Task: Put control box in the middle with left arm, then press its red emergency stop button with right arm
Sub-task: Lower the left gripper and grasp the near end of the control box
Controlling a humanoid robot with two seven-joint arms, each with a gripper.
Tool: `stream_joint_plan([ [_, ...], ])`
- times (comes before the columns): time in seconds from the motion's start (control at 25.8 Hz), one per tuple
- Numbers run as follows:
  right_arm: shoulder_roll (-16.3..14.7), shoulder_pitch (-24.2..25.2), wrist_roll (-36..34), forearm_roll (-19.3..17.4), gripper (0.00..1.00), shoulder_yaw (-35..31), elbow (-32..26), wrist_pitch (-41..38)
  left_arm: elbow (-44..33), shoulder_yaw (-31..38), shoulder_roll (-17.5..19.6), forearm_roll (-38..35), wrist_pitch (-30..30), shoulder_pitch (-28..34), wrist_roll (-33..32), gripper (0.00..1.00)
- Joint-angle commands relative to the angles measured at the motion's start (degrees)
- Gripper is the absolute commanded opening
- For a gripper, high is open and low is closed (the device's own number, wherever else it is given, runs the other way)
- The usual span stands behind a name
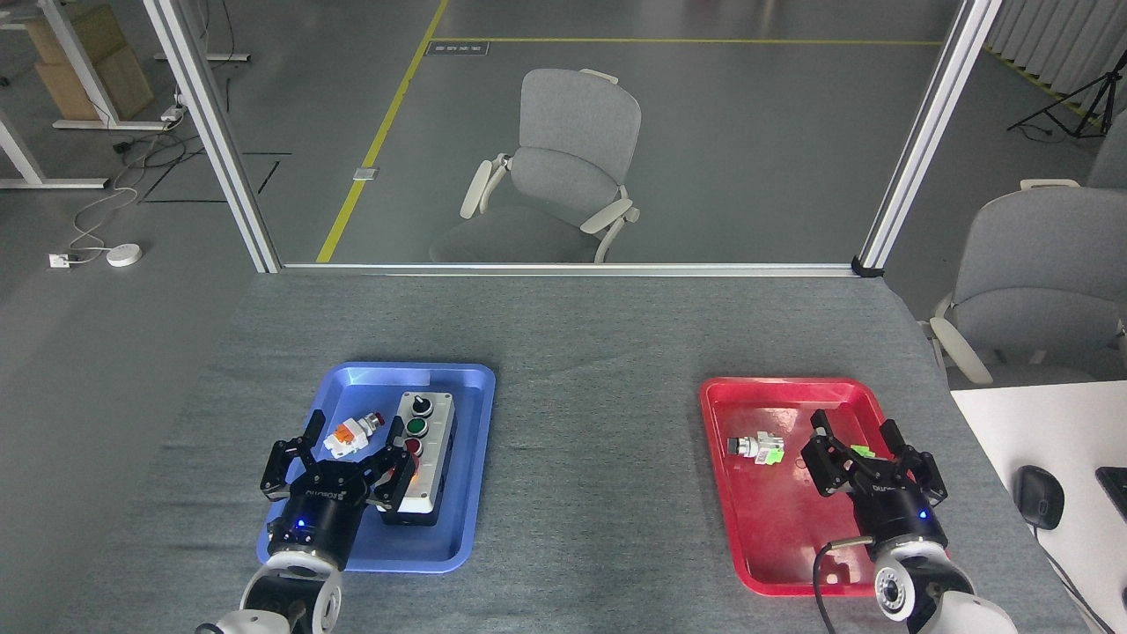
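Your left gripper (352, 451) hangs spread over the blue tray (458, 493); the control box (429, 440) sits inside it.

Beside the box's left flank lies a loose orange-white switch (349, 433), between the spread fingers. The middle (590, 458) of the grey cloth lies bare up to the red tray (766, 528), where your right gripper (858, 445) hovers open, near a small green-white part (757, 447).

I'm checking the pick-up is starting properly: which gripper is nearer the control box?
Left. The left gripper is open over the blue tray, at the control box. The right gripper is far across, over the red tray.
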Motion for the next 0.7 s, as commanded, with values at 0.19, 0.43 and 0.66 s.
stream_joint_plan([
  [0.19, -0.07, 0.00, 0.00, 0.00, 1.00, 0.00, 0.00, -0.03, 7.17, -8.06, -3.01, -0.85, 8.06, -0.61, 2.45, 0.98],
  [0.43, -0.16, 0.00, 0.00, 0.00, 1.00, 0.00, 0.00, -0.03, 13.76, -8.06, -3.89, 0.12, 7.62, -3.25, 5.00, 0.98],
  [0.66, -0.34, 0.00, 0.00, 0.00, 1.00, 0.00, 0.00, -0.03, 16.92, -7.80, -3.97, 0.56, 7.45, -4.39, 6.05, 0.98],
])
